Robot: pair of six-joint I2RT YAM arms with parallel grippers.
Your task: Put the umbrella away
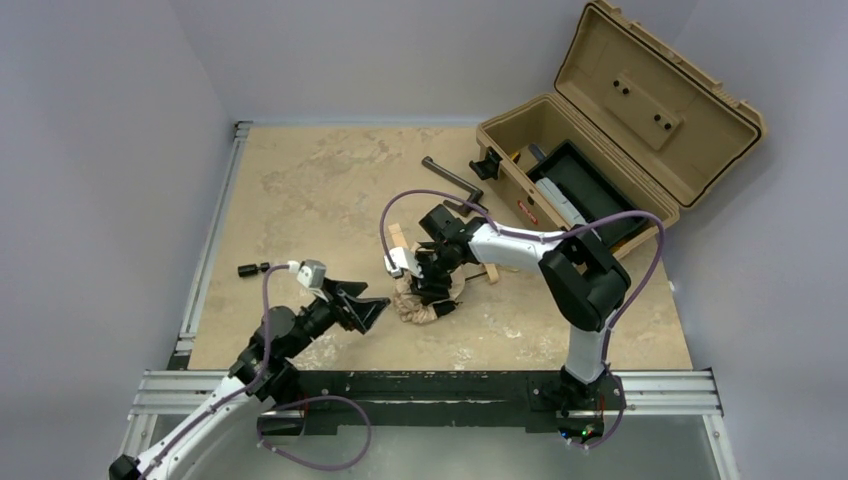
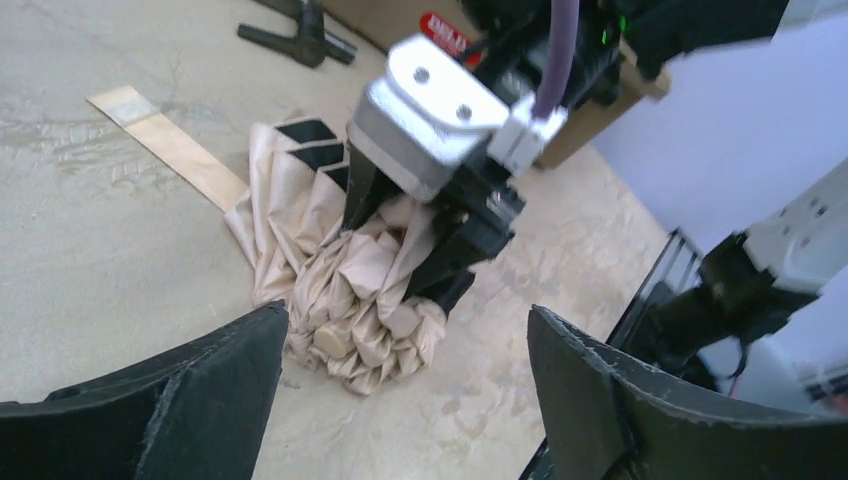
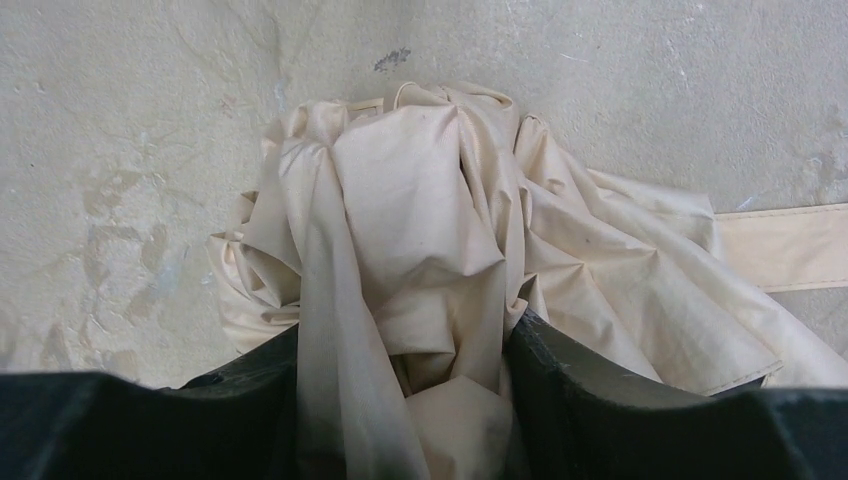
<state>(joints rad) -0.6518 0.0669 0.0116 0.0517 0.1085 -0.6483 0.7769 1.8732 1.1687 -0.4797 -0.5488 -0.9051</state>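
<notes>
The umbrella [image 1: 422, 303] is a crumpled beige fabric bundle lying on the table, near its front edge. My right gripper [image 1: 436, 284] comes down on it from above and is shut on its folds. In the right wrist view fabric [image 3: 430, 200] fills the gap between the jaws of my right gripper [image 3: 405, 345]. In the left wrist view the umbrella [image 2: 320, 270] shows bunched pale folds at the near end, with the right gripper [image 2: 410, 235] clamped on top. My left gripper [image 2: 405, 315] is open and empty, just left of the bundle [image 1: 376, 309].
The open tan hard case [image 1: 620, 120] stands at the back right with its lid up. A dark L-shaped bar [image 1: 455, 185] lies in front of it. A pale flat strip [image 2: 170, 145] runs under the umbrella. A small black cylinder [image 1: 252, 269] lies at the left.
</notes>
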